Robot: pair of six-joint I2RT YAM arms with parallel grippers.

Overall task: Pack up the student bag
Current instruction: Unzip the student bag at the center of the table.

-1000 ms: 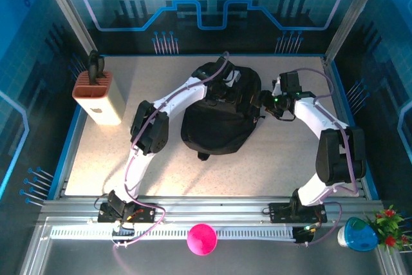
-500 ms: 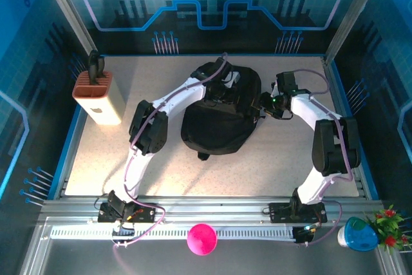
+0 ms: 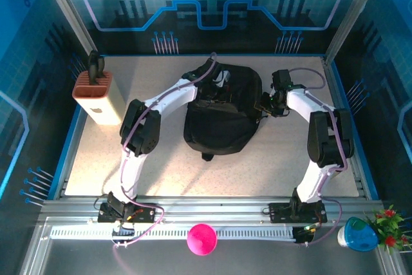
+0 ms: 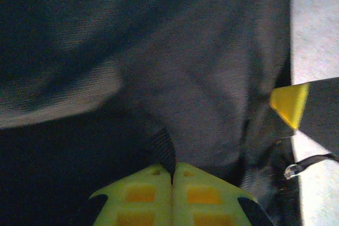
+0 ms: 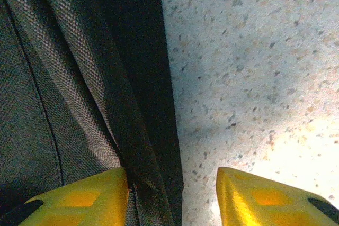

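Top external view: student bag (image 3: pixel 219 127) lies flat at the centre of the speckled worktop (image 3: pixel 161 159), rounded end toward the bottom of the frame. Both arms reach onto its upper half, the left arm over the top and the right arm at the right edge. A tan box with orange-brown top (image 3: pixel 100 98) stands at upper left, well apart from the bag.

Left wrist view: left claw (image 4: pixel 172 169) clenched, tips meeting, with a ribbed black strip of the bag caught in the seam between them.

Right wrist view: right claw (image 5: pixel 172 175) released, fingers apart. The bag's woven edge runs up between them, against the lower-left finger; the other finger hangs over bare worktop.
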